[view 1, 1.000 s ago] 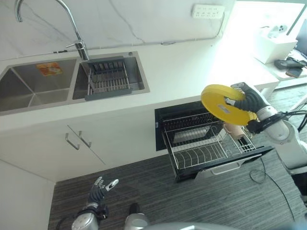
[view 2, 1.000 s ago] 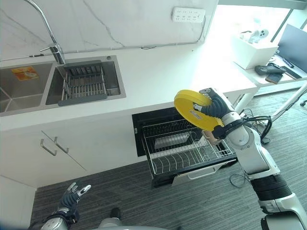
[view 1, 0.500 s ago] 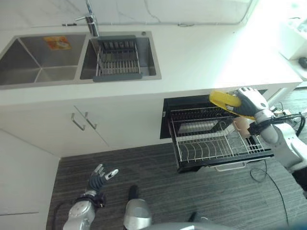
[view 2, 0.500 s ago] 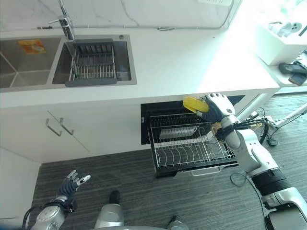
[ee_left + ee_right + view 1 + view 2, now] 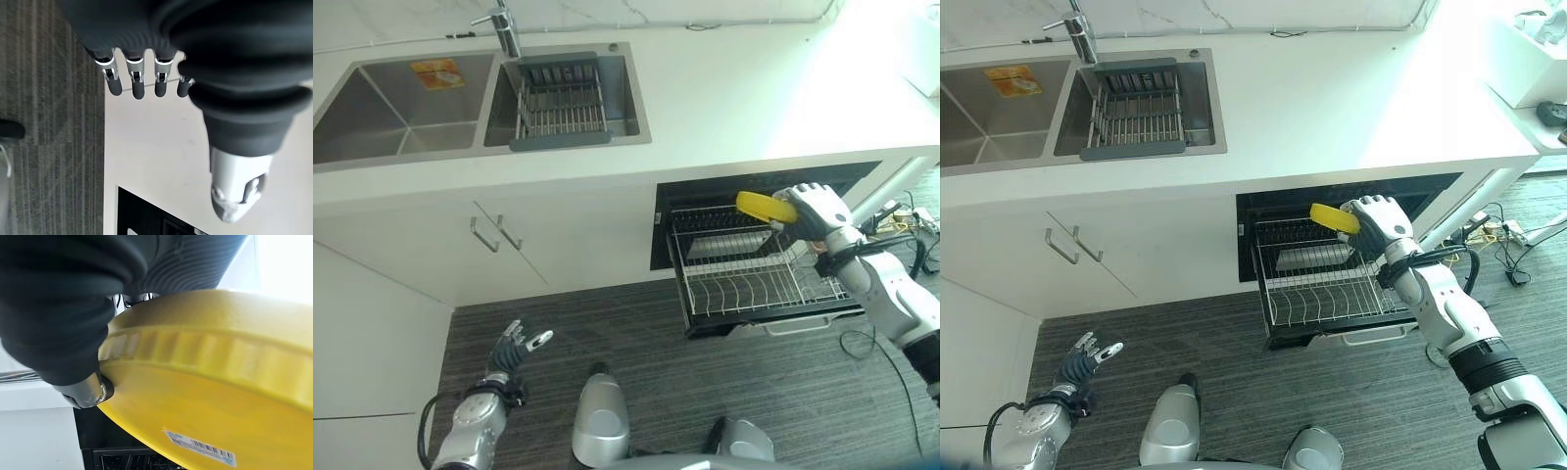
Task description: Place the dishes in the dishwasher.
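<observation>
Now the right hand [image 5: 1377, 221] grips a yellow plate [image 5: 1334, 217] just above the back of the pulled-out dishwasher rack [image 5: 1322, 286], while the left hand [image 5: 514, 345], fingers loosely spread, hangs well away over the floor [image 5: 636, 333].

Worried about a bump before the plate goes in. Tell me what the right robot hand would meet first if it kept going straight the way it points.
Probably the dishwasher rack. The right robot hand holds the yellow plate over the rack's rear part, pointing toward the dark dishwasher opening. Depth is unclear, so the plate might reach the rack's back wires first.
</observation>
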